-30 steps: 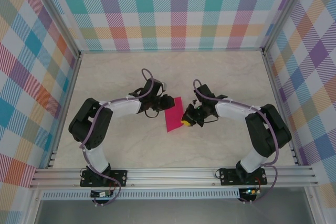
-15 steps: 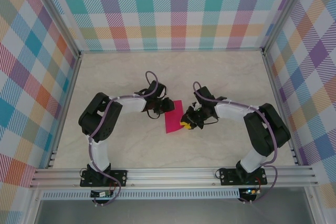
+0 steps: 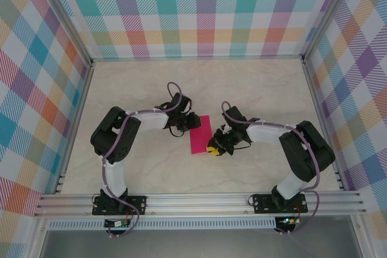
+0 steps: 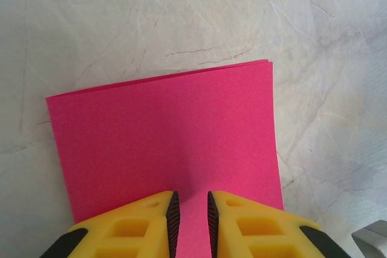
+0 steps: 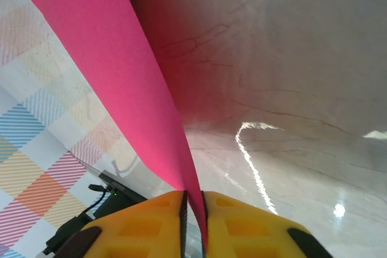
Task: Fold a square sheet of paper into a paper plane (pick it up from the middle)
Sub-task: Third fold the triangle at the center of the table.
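Slightly open, the right tool (image 5: pixel 193 202) is closing on the paper (image 5: pixel 97 40).

Robotics lab test cell: left arm (image 3: pixel 115 140) and right arm (image 3: pixel 302 149) bolted to an aluminium rail (image 3: pixel 199 200) fronting a marble-look tabletop (image 3: pixel 254 83), boxed by 3 pastel plaid panels (image 3: pixel 199 10) in metal framing.

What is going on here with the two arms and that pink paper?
Two robot arms are folding the square sheet of paper, already doubled over, on the table. The right claw is closing on one edge, with that side up off the surface. The left claw, nearly closed, rests on the other side, seemingly pinning it. No plane shape yet.
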Action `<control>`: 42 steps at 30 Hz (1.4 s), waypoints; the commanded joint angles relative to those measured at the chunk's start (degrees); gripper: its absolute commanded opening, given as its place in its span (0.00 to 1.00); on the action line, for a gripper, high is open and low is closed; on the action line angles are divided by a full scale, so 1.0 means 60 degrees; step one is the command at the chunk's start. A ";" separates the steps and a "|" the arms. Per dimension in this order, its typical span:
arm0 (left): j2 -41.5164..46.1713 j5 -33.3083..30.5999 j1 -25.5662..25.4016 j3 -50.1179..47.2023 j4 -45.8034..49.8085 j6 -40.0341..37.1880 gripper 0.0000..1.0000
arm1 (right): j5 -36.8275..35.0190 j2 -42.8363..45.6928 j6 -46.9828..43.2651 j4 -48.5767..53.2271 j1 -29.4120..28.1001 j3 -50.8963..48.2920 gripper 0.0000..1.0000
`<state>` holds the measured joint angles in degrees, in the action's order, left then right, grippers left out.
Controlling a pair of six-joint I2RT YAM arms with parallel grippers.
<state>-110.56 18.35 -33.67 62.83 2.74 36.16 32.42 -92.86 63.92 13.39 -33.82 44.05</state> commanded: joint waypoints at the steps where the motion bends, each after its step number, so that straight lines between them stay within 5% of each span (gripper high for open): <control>1: -0.0308 -0.0260 -0.0043 -0.0171 0.0496 0.0022 0.22 | -0.0156 0.0516 0.0215 0.0082 -0.0046 -0.0049 0.11; 8: -0.0330 -0.0217 -0.0043 -0.0188 0.0511 -0.0007 0.22 | -0.0331 0.0087 -0.0232 0.0251 -0.0046 0.0658 0.02; 32: 0.0687 0.0660 -0.0030 0.0112 0.0181 -0.0124 0.23 | -0.0226 -0.1652 -0.1689 0.0102 -0.0046 0.2266 0.02; 42: 0.0657 -0.0639 0.0108 0.0244 0.0685 -0.0033 0.22 | -0.0014 -0.2187 -0.2449 0.0116 -0.0046 0.2623 0.01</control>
<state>-104.81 16.78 -33.54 63.51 3.42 36.21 30.79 -104.79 52.12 13.98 -33.82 57.93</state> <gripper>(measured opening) 0.220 0.045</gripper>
